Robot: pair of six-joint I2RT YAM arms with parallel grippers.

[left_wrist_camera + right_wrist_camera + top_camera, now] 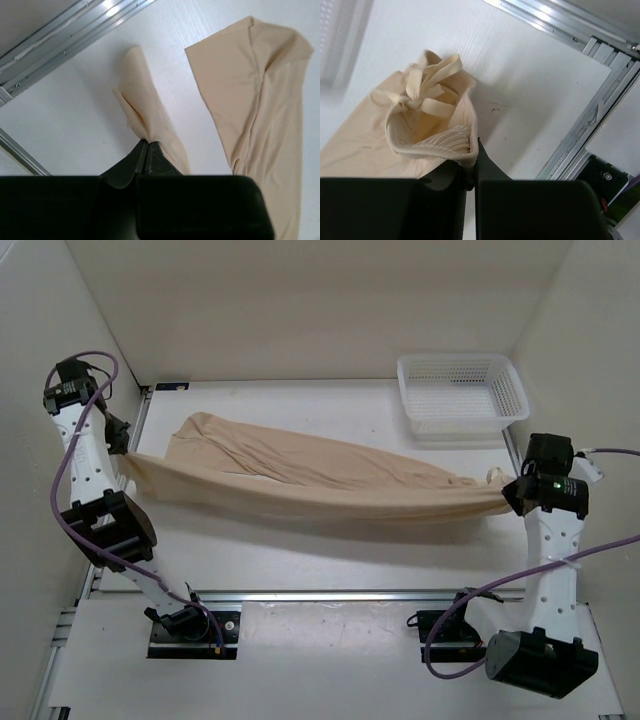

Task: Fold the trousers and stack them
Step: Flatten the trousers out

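The beige-tan trousers (310, 478) hang stretched across the table between my two grippers, sagging a little in the middle. My left gripper (127, 452) is shut on a leg end at the far left; in the left wrist view the thin fabric (147, 117) rises out of the closed left gripper (146, 144), and the other leg end (260, 100) lies flat to the right. My right gripper (510, 495) is shut on the ribbed waistband (445, 142) with its drawstring (427, 85), pinched at the right gripper's tips (472, 150).
A white mesh basket (462, 393) stands at the back right corner. Aluminium rails (330, 594) run along the table's near edge and the left side (60, 35). White walls enclose the table on three sides.
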